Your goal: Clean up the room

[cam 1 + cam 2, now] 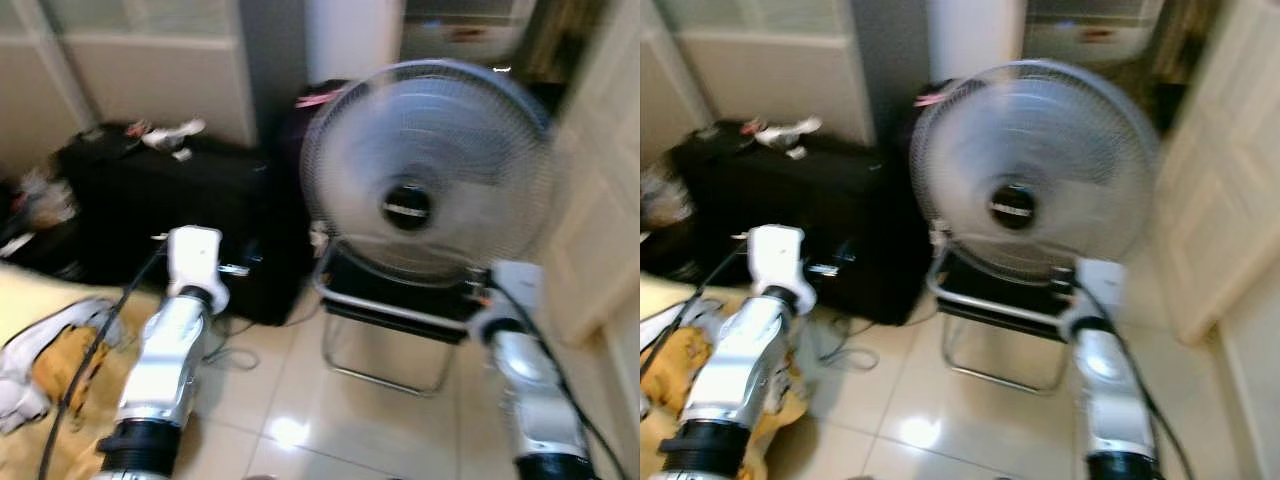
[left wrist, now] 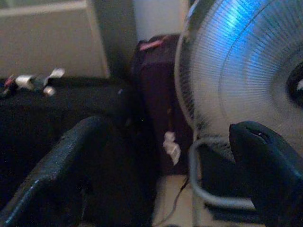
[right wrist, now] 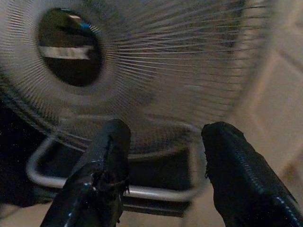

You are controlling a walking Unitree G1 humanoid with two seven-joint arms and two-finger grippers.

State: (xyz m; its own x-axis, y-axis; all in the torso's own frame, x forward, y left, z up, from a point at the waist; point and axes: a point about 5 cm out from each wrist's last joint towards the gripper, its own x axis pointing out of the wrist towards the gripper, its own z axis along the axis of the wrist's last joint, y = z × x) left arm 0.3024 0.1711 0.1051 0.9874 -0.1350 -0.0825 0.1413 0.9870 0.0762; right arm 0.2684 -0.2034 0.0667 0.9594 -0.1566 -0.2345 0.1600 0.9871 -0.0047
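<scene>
Fan (image 1: pixel 428 170), round grey wire grille

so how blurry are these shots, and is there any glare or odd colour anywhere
Both eye views are smeared by motion, softening the round grey wire-grille fan and the black suitcase; a bright glare spot sits on the glossy pale floor tiles. The left wrist view is dim, with a blue sheen on the fan grille. The right wrist view is soft, its open right gripper dark against the grille.
</scene>
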